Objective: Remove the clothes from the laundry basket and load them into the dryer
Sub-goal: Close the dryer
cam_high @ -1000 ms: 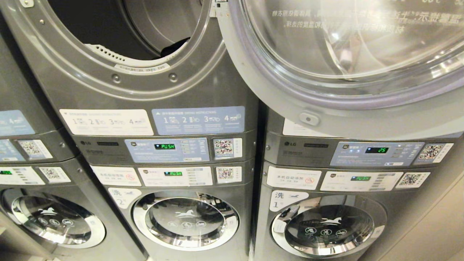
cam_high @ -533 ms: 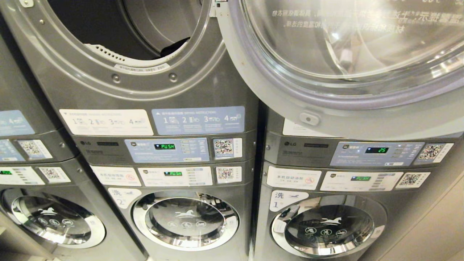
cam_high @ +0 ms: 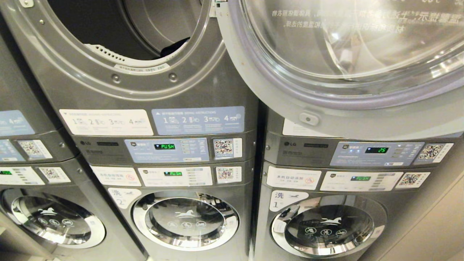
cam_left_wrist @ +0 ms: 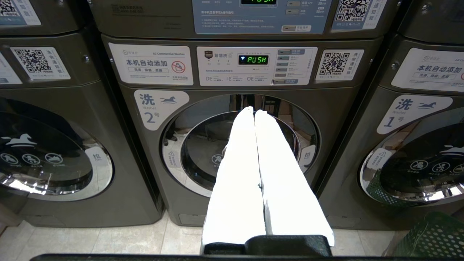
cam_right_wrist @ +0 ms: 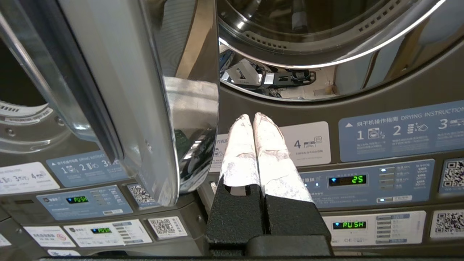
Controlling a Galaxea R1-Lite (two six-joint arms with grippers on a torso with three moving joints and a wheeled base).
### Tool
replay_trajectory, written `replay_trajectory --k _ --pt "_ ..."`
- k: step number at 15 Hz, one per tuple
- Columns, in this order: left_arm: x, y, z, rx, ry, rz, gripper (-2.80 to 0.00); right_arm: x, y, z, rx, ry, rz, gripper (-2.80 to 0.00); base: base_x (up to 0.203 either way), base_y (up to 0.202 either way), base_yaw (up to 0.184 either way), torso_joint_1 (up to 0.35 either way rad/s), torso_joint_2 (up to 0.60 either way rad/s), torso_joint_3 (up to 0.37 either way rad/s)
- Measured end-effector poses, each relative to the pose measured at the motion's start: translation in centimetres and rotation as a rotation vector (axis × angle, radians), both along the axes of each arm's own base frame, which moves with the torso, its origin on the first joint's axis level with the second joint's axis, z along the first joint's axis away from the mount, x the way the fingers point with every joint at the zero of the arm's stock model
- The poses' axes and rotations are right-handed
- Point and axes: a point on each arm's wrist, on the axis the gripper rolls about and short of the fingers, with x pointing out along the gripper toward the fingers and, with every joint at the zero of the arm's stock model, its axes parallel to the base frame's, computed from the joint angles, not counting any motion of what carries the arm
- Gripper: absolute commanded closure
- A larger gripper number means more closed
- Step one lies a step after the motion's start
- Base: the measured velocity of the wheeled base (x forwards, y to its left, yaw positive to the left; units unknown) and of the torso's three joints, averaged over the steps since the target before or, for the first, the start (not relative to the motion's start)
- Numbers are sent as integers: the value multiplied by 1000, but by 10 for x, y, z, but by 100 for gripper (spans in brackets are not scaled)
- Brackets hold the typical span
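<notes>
Right claw: my right claw (cam_right_wrist: pixel 253 117) is pressed fully closed and holds nothing; it is raised in front of the right-hand machine's instruction labels, just beside the edge of the open door (cam_right_wrist: pixel 137 108).
Left claw: my left claw (cam_left_wrist: pixel 254 110) is closed too, empty, pointing at washer 2 (cam_left_wrist: pixel 239 145).
Dryer: the dryer (cam_high: pixel 119 32) gapes open at 11 o'clock in my head view, a dark bit of cloth (cam_high: pixel 175 46) lying at its lip.
Door: the clear door (cam_high: pixel 344 54) hangs at 1 o'clock.
Laundry basket: a green laundry basket (cam_left_wrist: pixel 431 235) stands on the floor by washer 1.
</notes>
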Motion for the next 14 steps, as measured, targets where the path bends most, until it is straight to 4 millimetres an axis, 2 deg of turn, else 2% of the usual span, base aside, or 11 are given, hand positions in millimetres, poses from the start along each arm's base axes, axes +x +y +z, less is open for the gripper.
replay_trajectory --k 5,10,14 --pt "0 0 0 -2 0 0 0 13 0 1 -2 -2 3 0 0 0 0 3 5 120" --pt "0 0 0 -2 0 -1 0 17 0 -1 -3 13 2 0 0 0 0 2 2 197" --pt "0 0 0 -2 0 0 0 28 -1 -1 -13 21 -15 0 0 0 0 -5 0 54"
